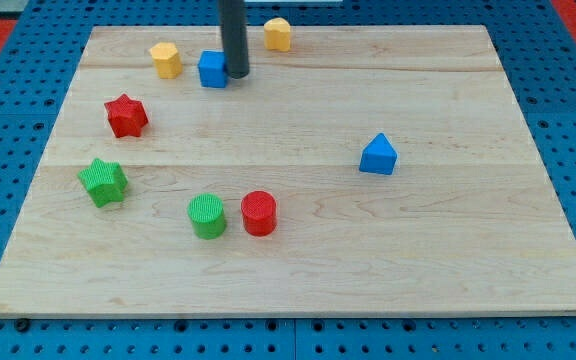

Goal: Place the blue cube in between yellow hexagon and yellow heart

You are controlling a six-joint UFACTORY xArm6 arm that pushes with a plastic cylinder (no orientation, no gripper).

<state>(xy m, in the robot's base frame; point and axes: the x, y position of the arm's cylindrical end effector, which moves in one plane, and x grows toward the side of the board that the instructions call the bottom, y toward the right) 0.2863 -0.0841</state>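
The blue cube [212, 69] sits near the board's top edge, left of centre. My tip [235, 74] touches or nearly touches its right side; the dark rod rises straight up out of the view's top. One yellow block [166, 60] lies just to the cube's left, a small gap away. The other yellow block [278, 34] lies up and to the right of my tip, at the top edge. The yellow block left of the cube is the hexagon and the one at the top edge is the heart.
A red star [126, 116] and a green star [103, 182] lie at the left. A green cylinder [207, 216] and a red cylinder [259, 213] stand side by side at the lower middle. A blue triangular block [378, 155] lies at the right. The wooden board [418, 270] rests on blue pegboard.
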